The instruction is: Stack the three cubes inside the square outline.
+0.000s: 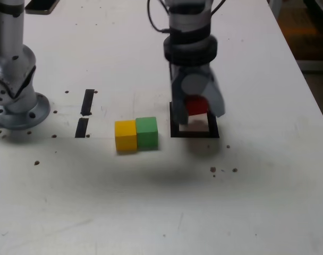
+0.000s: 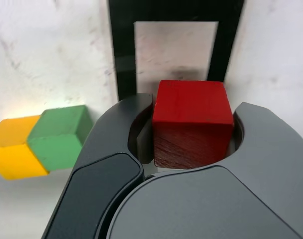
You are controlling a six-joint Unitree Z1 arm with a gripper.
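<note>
Wrist view shows the gripper (image 2: pixel 194 132) clamped on the red cube (image 2: pixel 191 117) — its jaws press both sides. It hangs over the square outline (image 1: pixel 194 130); whether the cube touches the table (image 1: pixel 151 202) I cannot tell. Green cube (image 1: pixel 146 132) and yellow cube (image 1: pixel 126 135) touch each other on the exterior view's left.

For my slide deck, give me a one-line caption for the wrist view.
Gripper holding the red cube over the square outline, green cube and yellow cube waiting alongside.
</note>
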